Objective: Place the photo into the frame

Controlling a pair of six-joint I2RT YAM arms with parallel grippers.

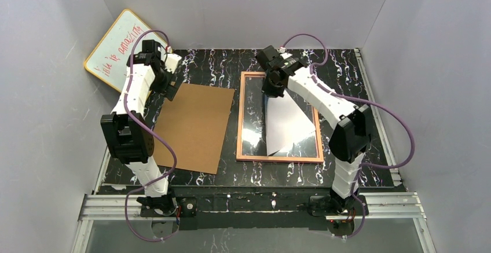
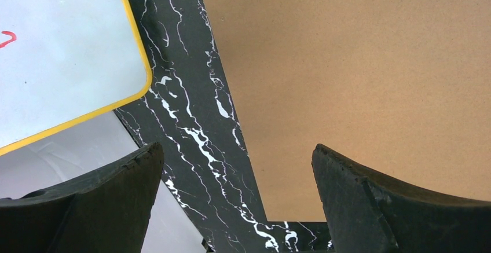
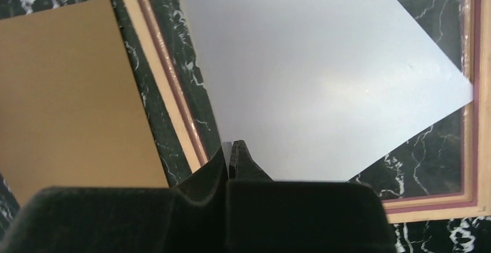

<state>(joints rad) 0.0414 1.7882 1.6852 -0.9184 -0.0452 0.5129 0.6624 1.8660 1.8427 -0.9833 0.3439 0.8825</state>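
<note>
At ten o'clock on the tabletop (image 1: 260,175) a whiteboard (image 1: 116,47) leans on the wall. Its red writing seems to end in "amazing". The left fingers (image 2: 359,201) are spread wide and hold nothing, above the brown board (image 1: 194,128). At three o'clock from it lies the frame (image 1: 239,120). The right fingers (image 3: 243,163) pinch the photo (image 1: 289,125), white side up and crooked inside the frame, likely to turn it straight.

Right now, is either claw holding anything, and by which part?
The right gripper, shut, pinches the photo by one edge, white back up. The left gripper is open and holds nothing.
</note>
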